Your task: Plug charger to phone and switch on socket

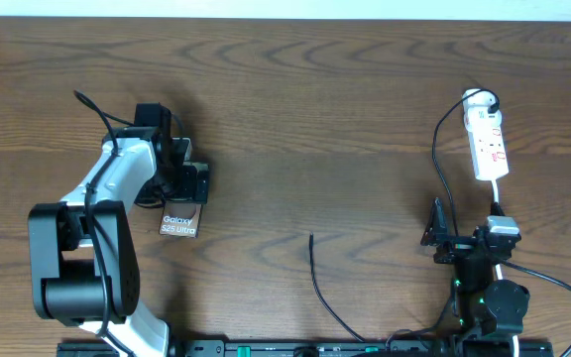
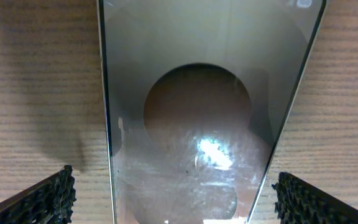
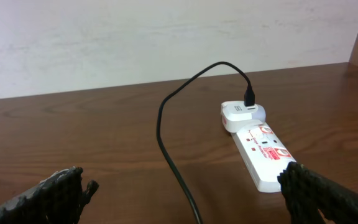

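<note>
Handling the charger [image 1: 317, 283]: likely limp and light; pinch just behind its stiff tip, lower centre.
Lower right: right fingers [image 3: 55, 193] spread, empty.
Left: phone [image 1: 179, 220], glossy, probably slippery, flat on counter [image 1: 295, 119] between spread left fingers [image 2: 48, 196].
Upper right: socket [image 1: 488, 144], rigid.

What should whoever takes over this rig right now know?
Left gripper: open, straddling the flat brownish-grey phone lettered Galaxy S25 Ultra.
Right gripper: open, empty, facing the elongated white power-strip socket.
Thin black charger cable: its plug tip lies loose on the wooden table, apart from the phone.
Done: nothing yet.
Left: pick up the tip, plug it into the phone, switch the socket on; its switch state is unreadable.
</note>
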Controlling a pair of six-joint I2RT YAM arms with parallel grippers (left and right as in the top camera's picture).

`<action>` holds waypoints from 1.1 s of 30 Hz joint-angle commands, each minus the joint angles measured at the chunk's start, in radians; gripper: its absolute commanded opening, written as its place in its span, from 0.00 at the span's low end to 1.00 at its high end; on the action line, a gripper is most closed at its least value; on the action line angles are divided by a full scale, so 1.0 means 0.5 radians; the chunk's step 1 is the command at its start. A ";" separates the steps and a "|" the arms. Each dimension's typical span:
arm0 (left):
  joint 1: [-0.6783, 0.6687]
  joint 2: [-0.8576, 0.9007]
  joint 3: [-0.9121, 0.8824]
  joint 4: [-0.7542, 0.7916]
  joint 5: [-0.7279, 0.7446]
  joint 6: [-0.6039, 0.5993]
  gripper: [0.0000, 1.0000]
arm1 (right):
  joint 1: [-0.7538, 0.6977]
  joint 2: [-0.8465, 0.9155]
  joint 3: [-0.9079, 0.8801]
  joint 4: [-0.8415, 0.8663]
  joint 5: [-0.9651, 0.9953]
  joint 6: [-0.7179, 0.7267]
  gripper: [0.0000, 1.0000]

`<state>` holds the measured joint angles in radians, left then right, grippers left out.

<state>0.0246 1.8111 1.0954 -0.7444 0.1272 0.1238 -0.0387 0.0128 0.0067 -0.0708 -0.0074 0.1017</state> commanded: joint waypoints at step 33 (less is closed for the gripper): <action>0.004 -0.001 -0.122 0.161 0.034 0.051 1.00 | 0.015 -0.008 -0.002 -0.008 -0.005 -0.019 0.99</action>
<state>0.0246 1.8107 1.0492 -0.6682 0.1215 0.1352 -0.0387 0.0128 0.0067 -0.0708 -0.0074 0.1017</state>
